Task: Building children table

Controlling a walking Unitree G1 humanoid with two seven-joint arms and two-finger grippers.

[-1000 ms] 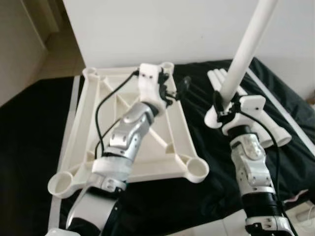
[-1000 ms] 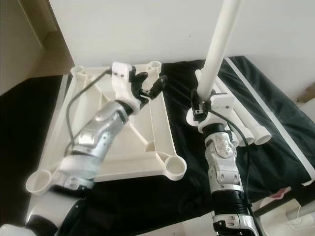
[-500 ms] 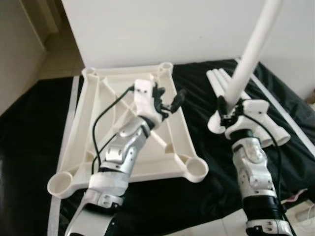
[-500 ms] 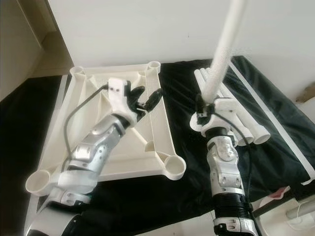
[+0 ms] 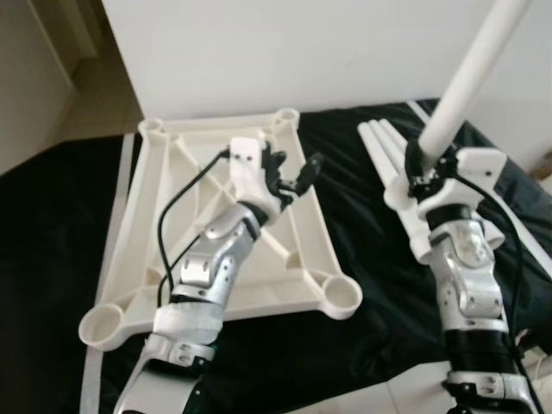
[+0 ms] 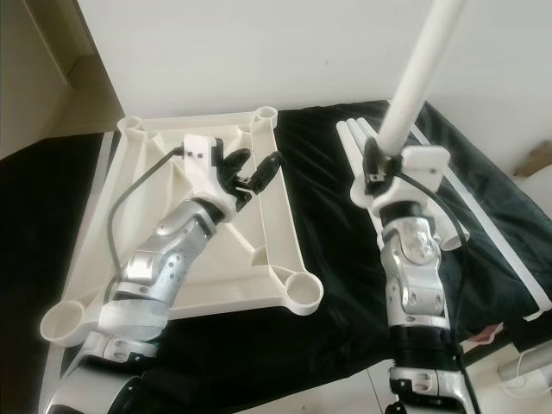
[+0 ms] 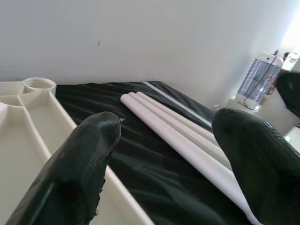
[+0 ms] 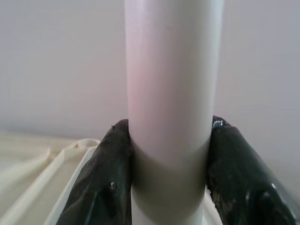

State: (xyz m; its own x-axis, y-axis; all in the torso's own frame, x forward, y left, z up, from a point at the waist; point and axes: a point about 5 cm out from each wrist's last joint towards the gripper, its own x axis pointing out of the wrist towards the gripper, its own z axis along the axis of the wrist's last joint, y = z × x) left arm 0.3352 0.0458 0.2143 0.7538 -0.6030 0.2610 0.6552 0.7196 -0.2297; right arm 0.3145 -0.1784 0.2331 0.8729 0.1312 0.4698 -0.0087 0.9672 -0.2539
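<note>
The right gripper (image 6: 379,164) pinches a white leg (image 6: 420,73) standing near-upright, right of the upturned tabletop (image 6: 276,233), where the left gripper (image 6: 250,172) hovers spread.

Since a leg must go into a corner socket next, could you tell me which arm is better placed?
Probably the right: its pincer is shut on a white leg, held up. The left pincer is open and holds nothing, over the upturned tabletop.
</note>
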